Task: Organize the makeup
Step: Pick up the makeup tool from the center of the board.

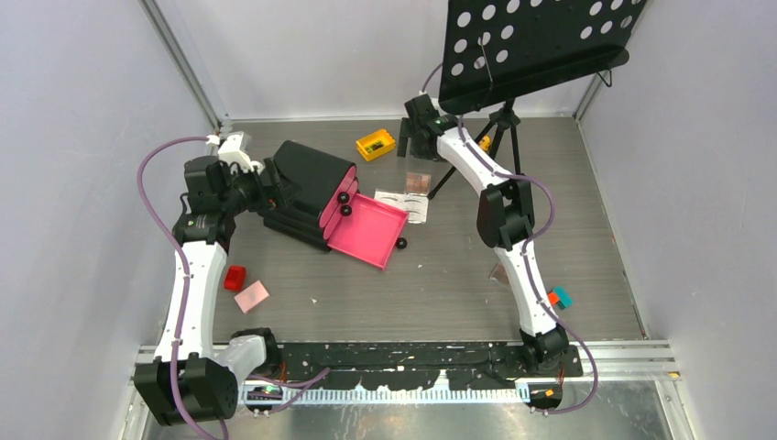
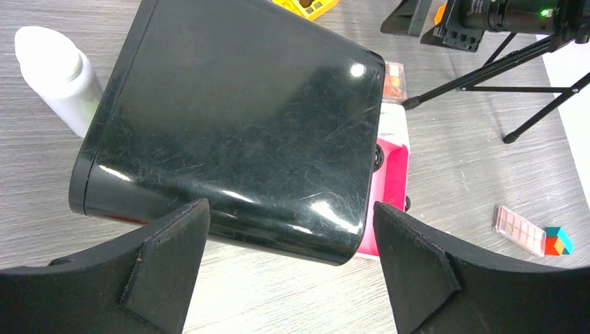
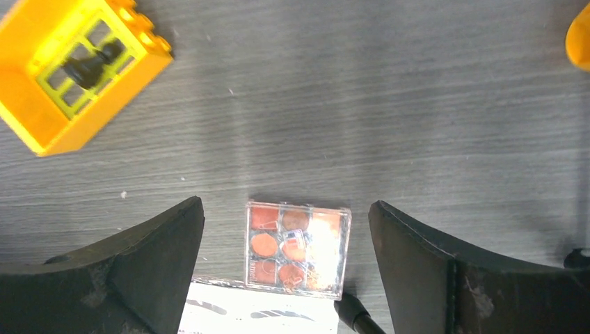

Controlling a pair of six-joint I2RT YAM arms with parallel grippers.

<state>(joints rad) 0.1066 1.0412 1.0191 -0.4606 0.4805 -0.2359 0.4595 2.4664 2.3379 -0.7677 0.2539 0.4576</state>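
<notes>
The right claw (image 3: 285,204) hung with its fingers spread wide and gripping nothing, above a small brown palette (image 3: 298,249) that lay flat, lid up, to the right of the black chest (image 1: 311,179), past its pink drawer (image 1: 366,229). The palette was nearly square, its slightly longer side running from finger to finger, and its clear lid showed round orange-brown pans. The left claw (image 2: 291,204), also spread and empty, flanked the chest itself.

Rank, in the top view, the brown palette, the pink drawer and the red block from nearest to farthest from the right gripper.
1. brown palette, just below the right gripper.
2. pink drawer, to the near left of it.
3. red block, at the far left side.
</notes>
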